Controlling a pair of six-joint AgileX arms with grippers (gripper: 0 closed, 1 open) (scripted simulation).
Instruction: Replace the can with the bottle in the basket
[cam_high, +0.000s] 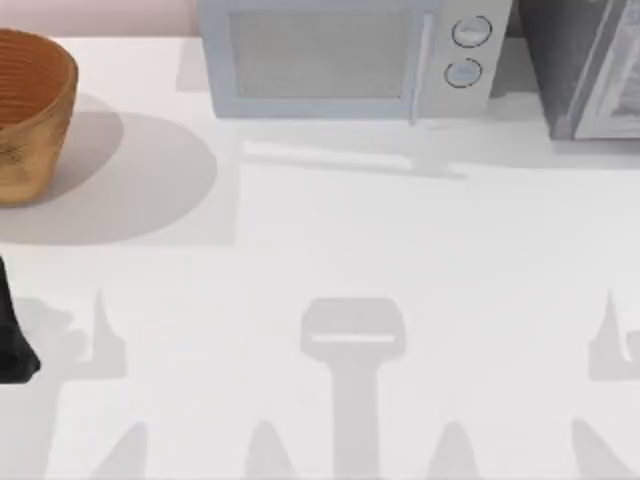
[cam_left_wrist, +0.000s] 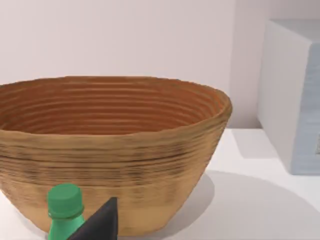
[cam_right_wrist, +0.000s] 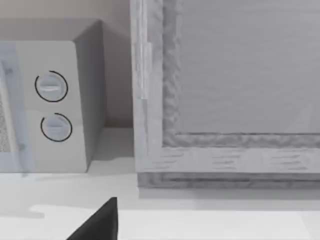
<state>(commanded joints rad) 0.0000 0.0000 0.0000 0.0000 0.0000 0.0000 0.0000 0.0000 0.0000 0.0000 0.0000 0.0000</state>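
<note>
The basket (cam_high: 30, 110) stands at the table's (cam_high: 330, 260) far left corner. The microwave (cam_high: 350, 60) sits to the right of the basket along the back edge, well apart from it, and a cabinet (cam_high: 590, 65) stands further right of the microwave. In the left wrist view, a bottle (cam_left_wrist: 64, 210) is upright just before the basket (cam_left_wrist: 110, 150).

Left arm (cam_high: 12, 335) at table's left edge, near side, its gripper (cam_left_wrist: 97, 225) empty. Right gripper (cam_right_wrist: 100, 222) fingertip just visible.
</note>
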